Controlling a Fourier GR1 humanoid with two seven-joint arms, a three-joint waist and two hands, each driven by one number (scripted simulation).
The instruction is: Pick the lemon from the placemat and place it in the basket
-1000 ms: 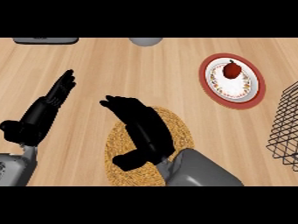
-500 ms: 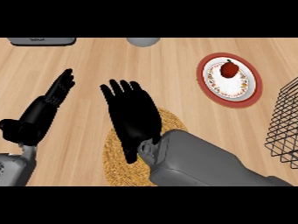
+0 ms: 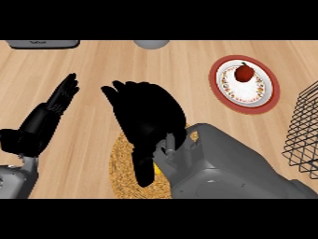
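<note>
— Counter (image 3: pixel 120 60) of pale wood, then what?
— Wire basket (image 3: pixel 313 126) at its right edge; woven placemat (image 3: pixel 123 170) low in the middle; the right hand (image 3: pixel 144 116) curled down over the mat, fingers bent.
— The lemon (image 3: pixel 159 169)?
— A yellow sliver on the mat under that wrist; left hand (image 3: pixel 48 116) open at the left; plate (image 3: pixel 259 100) with a red fruit (image 3: pixel 244 72).

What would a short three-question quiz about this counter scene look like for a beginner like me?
1. True or false: the red fruit sits on the plate.
2. The right hand is over: A) the basket B) the placemat C) the plate.
3. Fill in: the left hand rests with its fingers ____.

Key: 1 true; 2 B; 3 straight.
</note>
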